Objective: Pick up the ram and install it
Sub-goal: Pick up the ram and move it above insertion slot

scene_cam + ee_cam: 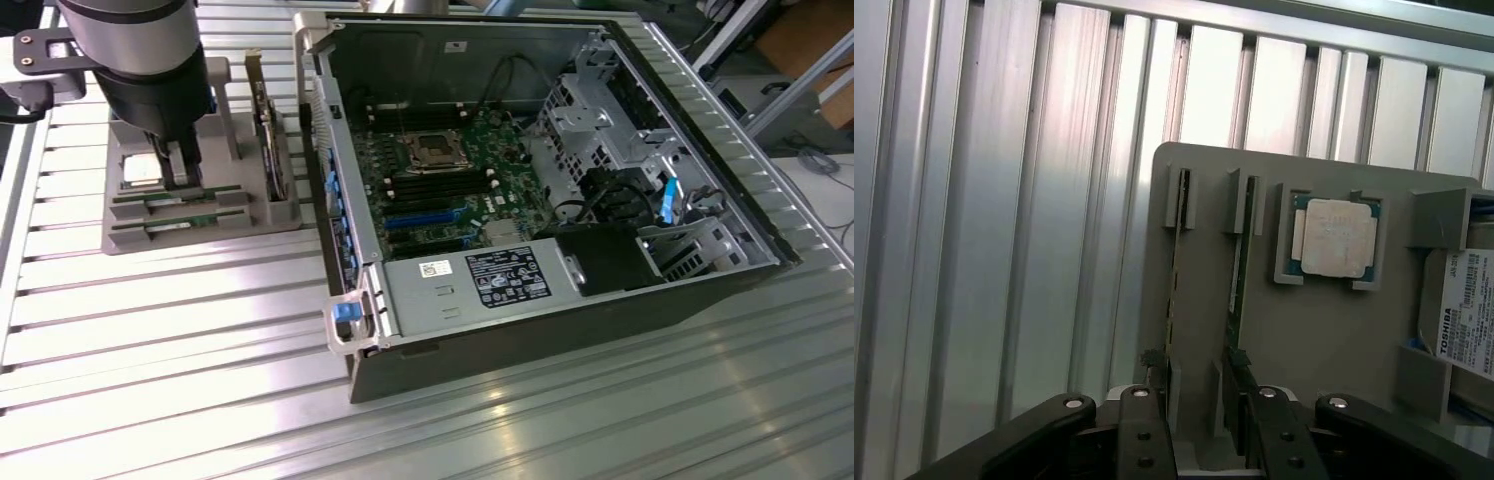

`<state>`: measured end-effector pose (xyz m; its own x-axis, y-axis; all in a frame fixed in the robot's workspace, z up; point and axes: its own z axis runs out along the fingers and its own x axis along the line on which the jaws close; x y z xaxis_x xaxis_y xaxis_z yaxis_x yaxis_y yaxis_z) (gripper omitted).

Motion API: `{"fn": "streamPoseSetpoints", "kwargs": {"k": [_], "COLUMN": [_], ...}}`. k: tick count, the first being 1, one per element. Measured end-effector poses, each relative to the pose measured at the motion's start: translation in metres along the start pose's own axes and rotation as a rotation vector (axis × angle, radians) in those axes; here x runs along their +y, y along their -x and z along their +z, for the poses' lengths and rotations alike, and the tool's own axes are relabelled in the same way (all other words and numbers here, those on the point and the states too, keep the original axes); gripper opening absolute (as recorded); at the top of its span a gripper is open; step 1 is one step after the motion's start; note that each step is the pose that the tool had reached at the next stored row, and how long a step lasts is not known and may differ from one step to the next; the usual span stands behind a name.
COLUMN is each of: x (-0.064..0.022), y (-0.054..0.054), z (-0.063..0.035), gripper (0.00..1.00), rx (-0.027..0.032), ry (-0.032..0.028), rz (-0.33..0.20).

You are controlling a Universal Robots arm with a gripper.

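The ram [1238, 262] is standing on edge in a slot of the gray holder [1304, 340], just beside its twin stick [1176, 262] and near the CPU [1338, 236]. The gripper [1204, 440] is hovering directly above it with jaws part open, holding nothing. The fingers are facing each other across the stick's long axis.

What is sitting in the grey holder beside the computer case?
Two ram sticks on edge in slots, a CPU chip in a recess, a hard drive. The pincer covers the sticks' ends.
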<state>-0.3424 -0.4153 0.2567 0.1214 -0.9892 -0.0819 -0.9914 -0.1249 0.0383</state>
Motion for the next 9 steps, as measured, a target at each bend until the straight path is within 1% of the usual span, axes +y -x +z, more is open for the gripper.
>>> {"fn": "streamPoseSetpoints", "kwargs": {"k": [9], "x": [0.0001], "y": [-0.0003], "z": [0.0039], "gripper": [0.36], "rx": [-0.0009], "ry": [-0.0002], "rz": [0.000]}}
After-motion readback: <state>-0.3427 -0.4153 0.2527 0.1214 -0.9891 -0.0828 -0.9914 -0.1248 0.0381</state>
